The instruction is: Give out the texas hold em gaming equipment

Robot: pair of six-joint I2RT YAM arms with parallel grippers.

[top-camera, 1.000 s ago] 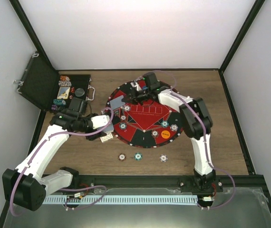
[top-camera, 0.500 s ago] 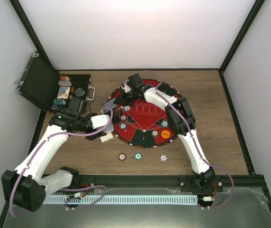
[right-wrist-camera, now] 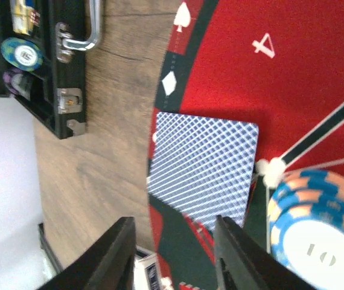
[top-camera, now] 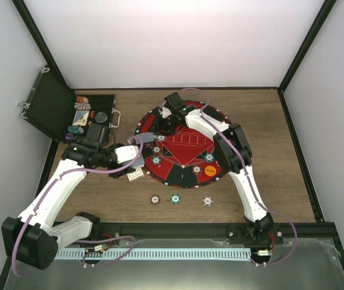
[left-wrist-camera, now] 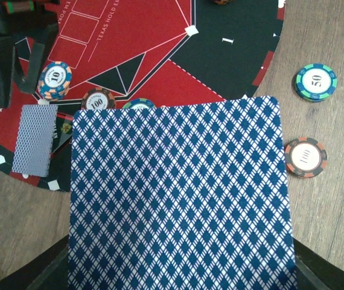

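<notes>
A round red and black poker mat (top-camera: 184,145) carries several chips (top-camera: 209,157) and an orange button (top-camera: 210,171). A blue-backed card (top-camera: 143,139) (right-wrist-camera: 205,172) (left-wrist-camera: 34,139) lies flat on the mat's left edge. My right gripper (top-camera: 160,128) (right-wrist-camera: 171,226) hangs open just above it, nothing between its fingers. My left gripper (top-camera: 134,164) is shut on a deck of cards (left-wrist-camera: 178,199) over the mat's near-left rim; its fingers are hidden under the deck. A blue "10" chip stack (right-wrist-camera: 317,229) (left-wrist-camera: 55,80) sits beside the laid card.
A black hinged case (top-camera: 90,115) (right-wrist-camera: 51,78) stands open at the far left with chips inside. Three chips (top-camera: 175,198) lie in a row on the wood in front of the mat, two of them in the left wrist view (left-wrist-camera: 316,82). Walls enclose the table.
My right gripper moved left along the mat's far-left rim, opened and let go of the card, which now lies on the mat. The left arm held still with the deck.
</notes>
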